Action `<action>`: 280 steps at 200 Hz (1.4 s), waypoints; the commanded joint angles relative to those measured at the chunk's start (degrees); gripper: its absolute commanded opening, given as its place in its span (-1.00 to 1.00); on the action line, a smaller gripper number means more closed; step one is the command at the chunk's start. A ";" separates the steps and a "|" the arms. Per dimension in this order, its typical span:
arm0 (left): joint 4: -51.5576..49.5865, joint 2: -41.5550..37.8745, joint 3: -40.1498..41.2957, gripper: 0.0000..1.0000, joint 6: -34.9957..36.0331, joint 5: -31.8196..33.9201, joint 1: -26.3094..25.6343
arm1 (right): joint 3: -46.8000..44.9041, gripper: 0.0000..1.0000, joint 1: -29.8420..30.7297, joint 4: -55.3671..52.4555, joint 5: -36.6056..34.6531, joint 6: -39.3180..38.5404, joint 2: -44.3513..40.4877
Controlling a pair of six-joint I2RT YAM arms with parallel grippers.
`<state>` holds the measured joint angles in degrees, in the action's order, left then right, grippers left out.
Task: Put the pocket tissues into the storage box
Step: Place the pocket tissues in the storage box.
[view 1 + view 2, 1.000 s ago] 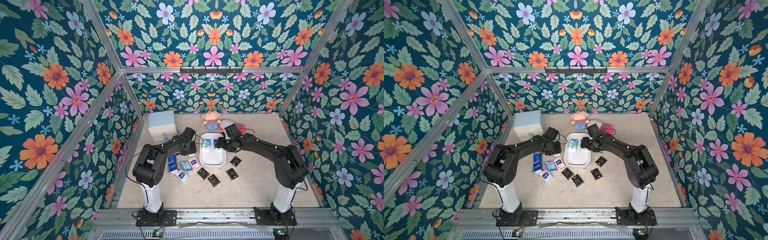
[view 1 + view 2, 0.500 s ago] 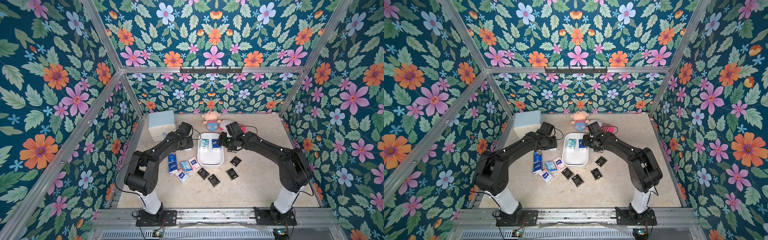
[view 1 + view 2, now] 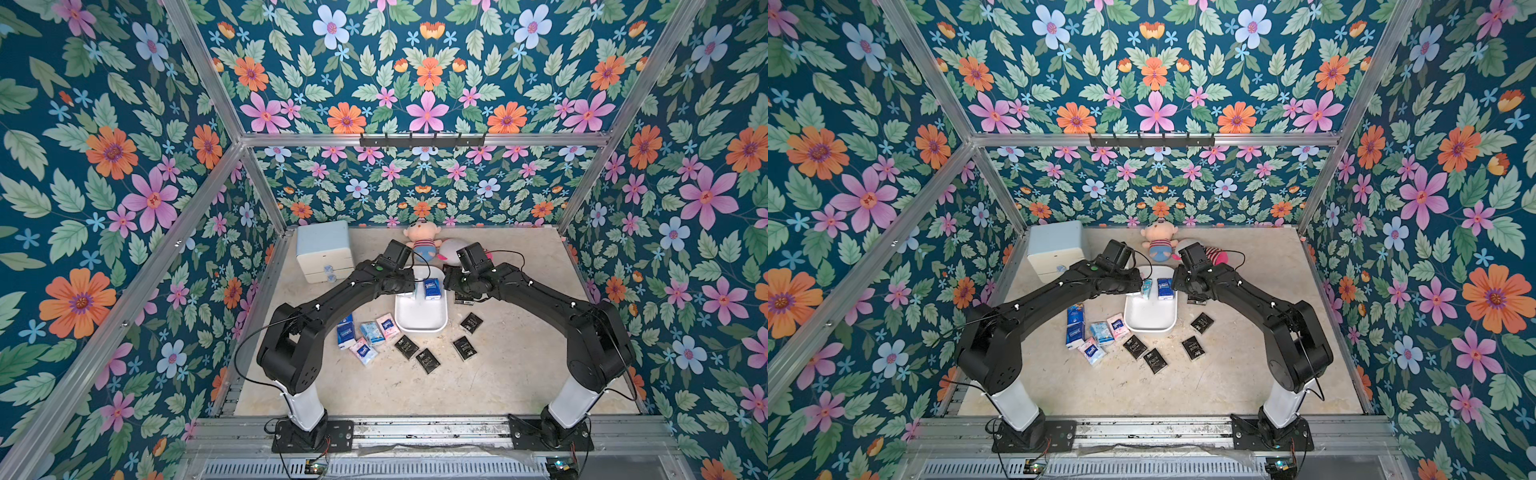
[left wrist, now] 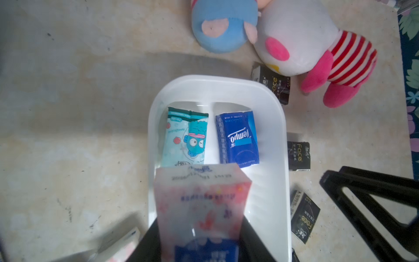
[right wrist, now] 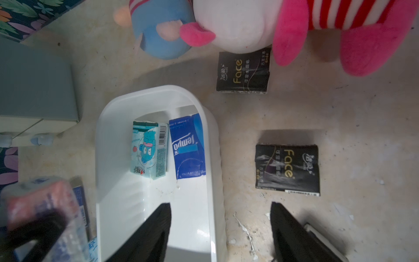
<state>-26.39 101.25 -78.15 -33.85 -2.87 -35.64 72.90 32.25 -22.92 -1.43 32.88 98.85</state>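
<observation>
Left wrist view, entry one: the storage box, white smooth plastic, rounded-rectangular, glossy inside. I counted two pocket tissues lying flat in its end nearer the plush dolls, side by side. One was a light-blue cartoon packet, the other a dark blue Tempo packet, both crinkly film-wrapped rectangles.

Entry two: the left gripper, its black fingers pressed on either side of a pink-and-white packet. The packet stood on end above the box's other half, its print blurred.

Entry three: the right gripper, spread wide and empty, one finger over the box's interior, the other over bare tabletop. Two black Face packets, matte with gold lettering, lay flat beside the box.

In both top views I noted more packets loose on the mottled beige tabletop: a blue-and-pink cluster and black packets.
</observation>
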 commanded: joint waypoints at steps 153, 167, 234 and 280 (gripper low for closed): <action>-7.85 18.44 -18.55 0.42 6.20 9.01 -0.13 | -0.07 0.47 -0.29 -0.92 0.96 -0.45 -1.03; -8.24 18.22 -19.35 0.44 5.95 9.29 -0.13 | 0.53 0.44 -0.25 -1.16 1.34 -0.63 -1.08; -4.33 6.23 -14.19 0.52 1.65 7.88 1.83 | 9.19 -0.31 4.28 -4.82 -0.88 -1.68 4.77; 1.34 -5.13 1.71 0.53 -2.28 5.08 10.64 | 20.06 -0.69 5.36 -11.73 -3.60 -1.71 14.70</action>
<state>-28.23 100.73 -83.22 -33.19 3.46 -28.75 88.29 37.56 -29.12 -1.87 31.59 109.60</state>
